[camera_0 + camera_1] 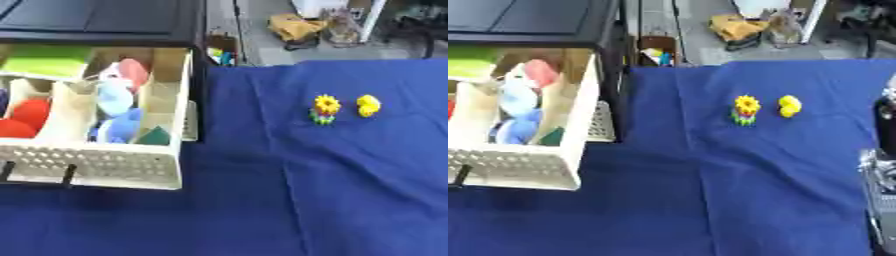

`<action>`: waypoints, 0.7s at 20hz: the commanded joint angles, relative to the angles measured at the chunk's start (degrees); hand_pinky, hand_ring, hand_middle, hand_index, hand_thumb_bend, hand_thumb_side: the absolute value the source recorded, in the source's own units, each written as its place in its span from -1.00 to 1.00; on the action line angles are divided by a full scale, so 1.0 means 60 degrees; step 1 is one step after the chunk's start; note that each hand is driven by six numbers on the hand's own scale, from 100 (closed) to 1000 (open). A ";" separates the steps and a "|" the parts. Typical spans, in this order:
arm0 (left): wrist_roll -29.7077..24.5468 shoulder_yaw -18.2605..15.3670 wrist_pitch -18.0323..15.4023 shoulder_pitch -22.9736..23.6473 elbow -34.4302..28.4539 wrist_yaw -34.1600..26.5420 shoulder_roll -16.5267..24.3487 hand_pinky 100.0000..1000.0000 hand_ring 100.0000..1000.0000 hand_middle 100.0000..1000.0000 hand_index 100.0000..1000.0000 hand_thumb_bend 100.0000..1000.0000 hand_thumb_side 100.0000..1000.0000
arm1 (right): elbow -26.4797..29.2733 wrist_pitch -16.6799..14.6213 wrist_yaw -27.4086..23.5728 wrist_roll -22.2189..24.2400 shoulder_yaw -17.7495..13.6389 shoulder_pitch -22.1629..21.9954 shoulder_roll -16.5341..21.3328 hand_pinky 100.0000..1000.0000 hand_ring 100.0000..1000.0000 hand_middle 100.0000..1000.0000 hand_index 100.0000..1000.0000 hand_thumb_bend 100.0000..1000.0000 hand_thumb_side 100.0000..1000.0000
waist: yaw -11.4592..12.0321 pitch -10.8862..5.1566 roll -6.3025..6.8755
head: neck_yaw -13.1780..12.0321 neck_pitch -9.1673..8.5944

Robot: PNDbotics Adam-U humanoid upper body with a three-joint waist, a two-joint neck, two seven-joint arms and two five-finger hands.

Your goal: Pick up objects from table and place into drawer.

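Currently the drawer [105,165] sits open, full of toys; flower toy [325,109] and yellow toy [368,105] lie near each other on the blue bench [350,200]. Right hand [881,175] at the edge, fingers' state: cannot tell.

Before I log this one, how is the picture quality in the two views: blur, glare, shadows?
Left eye view: soft all over, drawer contents smeared into colour blobs, flower toy and yellow toy lack detail. Right eye view: equally blurred, with even light on the blue cloth, no glare, only faint shadows; a dark arm part cuts the right edge, hand unreadable.
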State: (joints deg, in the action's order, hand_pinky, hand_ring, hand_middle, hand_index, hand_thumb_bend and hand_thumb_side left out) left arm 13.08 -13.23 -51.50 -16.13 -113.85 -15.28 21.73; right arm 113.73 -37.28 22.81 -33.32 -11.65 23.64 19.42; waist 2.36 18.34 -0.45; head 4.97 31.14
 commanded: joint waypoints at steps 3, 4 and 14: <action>0.0088 -0.0056 -0.0077 -0.0100 -0.0124 -0.0089 0.0278 0.25 0.45 0.48 0.74 -0.85 1.00 | 0.0144 -0.0305 0.0007 -0.0273 -0.0035 0.0075 0.0171 -0.07 0.10 -0.01 0.25 -1.00 -0.12 | -0.0013 -0.0130 0.0001 | -0.0027 0.0027; 0.0080 -0.0053 -0.0077 -0.0103 -0.0124 -0.0097 0.0275 0.24 0.45 0.48 0.74 -0.85 1.00 | 0.0144 -0.0310 0.0010 -0.0272 -0.0031 0.0087 0.0195 -0.07 0.10 0.00 0.26 -1.00 -0.12 | -0.0011 -0.0124 -0.0003 | -0.0028 0.0031; 0.0003 -0.0011 -0.0077 -0.0013 -0.0124 -0.0163 0.0263 0.23 0.44 0.48 0.70 -0.85 1.00 | 0.0144 0.0663 -0.0542 0.0558 0.0581 0.0951 0.2220 0.20 0.32 0.15 0.43 -0.85 0.38 | 0.0069 -0.0184 -0.0037 | 0.0073 0.0318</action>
State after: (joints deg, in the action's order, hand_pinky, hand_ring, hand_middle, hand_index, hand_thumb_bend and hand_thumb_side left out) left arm 12.90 -13.22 -51.59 -16.04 -113.85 -16.11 21.73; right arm 113.73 -34.10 20.71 -30.44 -8.51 28.52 29.26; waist 2.77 18.38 -0.78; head 5.24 32.52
